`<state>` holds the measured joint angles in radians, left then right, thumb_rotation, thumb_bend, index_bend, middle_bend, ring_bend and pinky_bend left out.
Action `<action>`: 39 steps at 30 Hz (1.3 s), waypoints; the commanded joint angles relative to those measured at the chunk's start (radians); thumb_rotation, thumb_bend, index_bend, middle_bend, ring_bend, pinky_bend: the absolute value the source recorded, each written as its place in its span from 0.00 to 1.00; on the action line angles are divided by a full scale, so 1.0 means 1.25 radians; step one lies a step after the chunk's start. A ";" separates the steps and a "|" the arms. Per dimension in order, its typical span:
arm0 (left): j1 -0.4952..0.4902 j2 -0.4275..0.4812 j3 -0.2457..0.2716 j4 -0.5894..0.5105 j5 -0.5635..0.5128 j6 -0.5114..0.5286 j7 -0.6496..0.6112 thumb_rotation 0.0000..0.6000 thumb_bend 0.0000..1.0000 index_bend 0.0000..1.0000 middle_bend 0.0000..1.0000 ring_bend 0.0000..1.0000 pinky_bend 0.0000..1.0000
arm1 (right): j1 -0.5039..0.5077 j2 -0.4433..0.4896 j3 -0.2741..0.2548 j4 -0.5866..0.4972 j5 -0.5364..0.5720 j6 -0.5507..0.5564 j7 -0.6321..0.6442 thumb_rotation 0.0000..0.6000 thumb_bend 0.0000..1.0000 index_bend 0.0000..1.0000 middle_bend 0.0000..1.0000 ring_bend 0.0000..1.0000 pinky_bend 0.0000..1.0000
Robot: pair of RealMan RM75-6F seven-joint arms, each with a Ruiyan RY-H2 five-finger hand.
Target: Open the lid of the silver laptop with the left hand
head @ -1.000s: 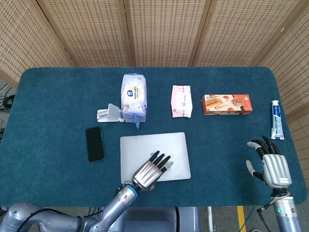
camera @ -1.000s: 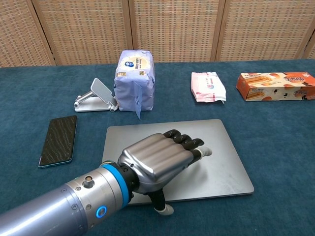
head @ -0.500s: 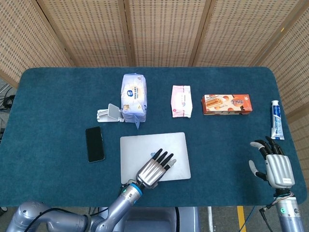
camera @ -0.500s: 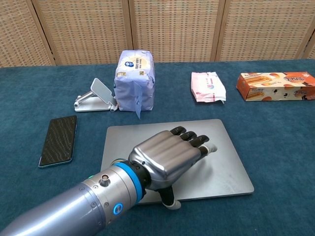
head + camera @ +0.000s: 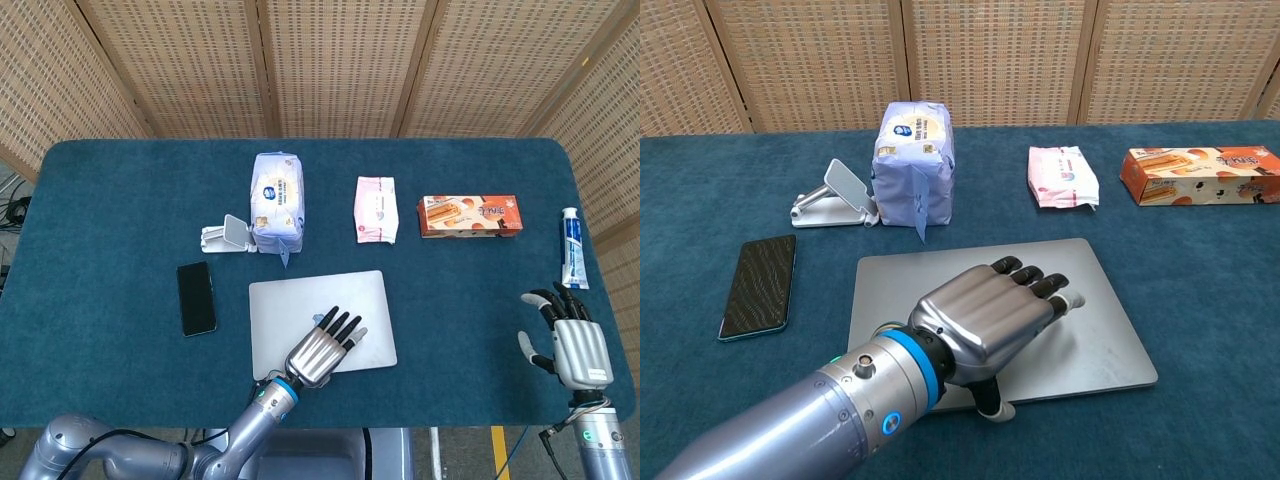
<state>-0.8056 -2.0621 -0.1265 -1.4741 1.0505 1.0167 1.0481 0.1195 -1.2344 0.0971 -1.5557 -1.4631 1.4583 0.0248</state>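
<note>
The silver laptop (image 5: pixel 300 305) lies shut or nearly shut near the table's front edge, also in the chest view (image 5: pixel 1095 300). My left hand (image 5: pixel 322 352) lies over the lid's front middle with its fingers spread flat on top (image 5: pixel 985 325). Its thumb (image 5: pixel 995 405) hooks at the front edge of the lid, so the hand grips that edge. The lid's front looks raised only a sliver, if at all. My right hand (image 5: pixel 572 345) hovers open at the table's front right, far from the laptop.
A black phone (image 5: pixel 196 298) lies left of the laptop. Behind it stand a white phone stand (image 5: pixel 228 236), a blue tissue pack (image 5: pixel 277 205), a pink wipes pack (image 5: pixel 376 209) and an orange box (image 5: pixel 469 216). A toothpaste tube (image 5: pixel 570 248) lies far right.
My left hand slid forward and right across the lid, and its thumb came to the front edge. The lid's outline shifted slightly. The right hand shifted a little to the right.
</note>
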 commanded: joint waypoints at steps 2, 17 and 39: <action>-0.002 -0.002 0.002 0.004 -0.004 -0.001 -0.002 0.92 0.25 0.00 0.00 0.00 0.00 | 0.000 -0.001 0.000 0.002 0.002 -0.002 0.001 1.00 0.41 0.28 0.24 0.09 0.17; -0.011 0.004 0.013 0.016 0.020 0.020 -0.015 0.92 0.40 0.00 0.00 0.00 0.00 | -0.004 -0.001 0.001 0.004 0.003 0.004 0.003 1.00 0.41 0.28 0.24 0.09 0.17; -0.036 0.046 -0.013 0.047 0.109 0.059 -0.024 0.92 0.49 0.00 0.00 0.00 0.00 | -0.002 0.005 0.003 0.000 -0.017 0.015 0.007 1.00 0.41 0.28 0.24 0.09 0.17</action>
<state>-0.8489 -2.0074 -0.1397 -1.4157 1.1846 1.0895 1.0191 0.1163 -1.2296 0.1008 -1.5550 -1.4824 1.4777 0.0339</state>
